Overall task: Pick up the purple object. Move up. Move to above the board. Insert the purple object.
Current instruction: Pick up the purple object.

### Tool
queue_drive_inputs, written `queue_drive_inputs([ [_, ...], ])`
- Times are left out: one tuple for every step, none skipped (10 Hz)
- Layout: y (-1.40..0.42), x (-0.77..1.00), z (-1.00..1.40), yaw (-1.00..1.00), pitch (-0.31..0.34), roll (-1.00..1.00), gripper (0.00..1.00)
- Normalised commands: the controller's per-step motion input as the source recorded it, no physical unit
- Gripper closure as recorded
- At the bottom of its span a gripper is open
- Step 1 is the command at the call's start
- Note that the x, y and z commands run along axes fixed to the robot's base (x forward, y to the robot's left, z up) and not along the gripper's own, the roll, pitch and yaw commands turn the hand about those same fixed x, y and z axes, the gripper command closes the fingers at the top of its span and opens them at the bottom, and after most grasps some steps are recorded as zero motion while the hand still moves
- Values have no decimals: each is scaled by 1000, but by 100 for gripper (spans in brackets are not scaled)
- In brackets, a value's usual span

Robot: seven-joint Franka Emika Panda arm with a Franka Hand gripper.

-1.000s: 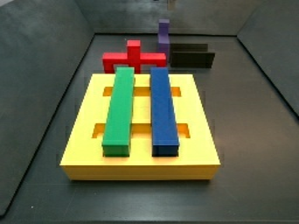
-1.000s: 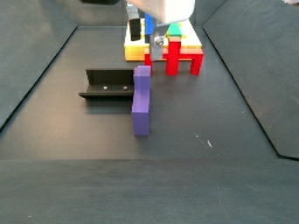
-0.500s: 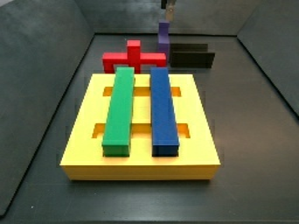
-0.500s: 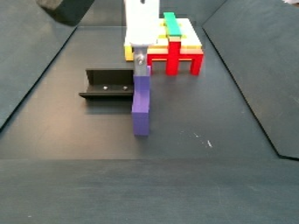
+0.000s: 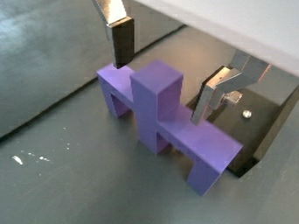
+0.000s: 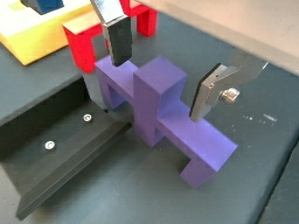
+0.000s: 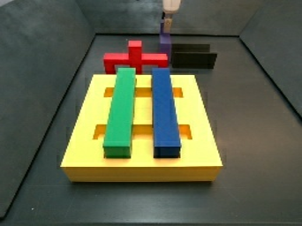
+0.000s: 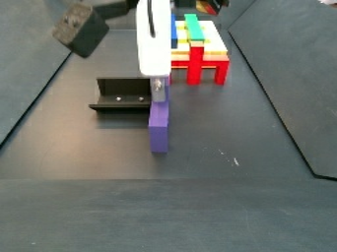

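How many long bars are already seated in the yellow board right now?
2. The green bar lies beside the blue bar, both running lengthwise in the yellow board. None looks hidden. The gripper is down over the purple object, jaws open.

The dark floor (image 8: 250, 138) carries everything. The gripper (image 6: 163, 68) hangs low over the purple piece (image 8: 160, 123), which lies on the floor directly under it, its upright between the spread fingers in both wrist views. The fixture (image 8: 122, 96) stands just beside the gripper, touching the purple piece. Beyond the gripper sit the red piece (image 8: 204, 63) and the yellow board (image 7: 141, 128), with green and blue bars resting in it.
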Motion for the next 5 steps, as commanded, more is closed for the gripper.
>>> queue_drive_inputs([
  [0, 14, -266, -226, 6, -27, 0],
  [40, 11, -209, -146, 0, -33, 0],
  [71, 0, -171, -123, 0, -67, 0],
  [3, 0, -31, -80, 0, -56, 0],
  [0, 0, 0, 0, 0, 0, 0],
])
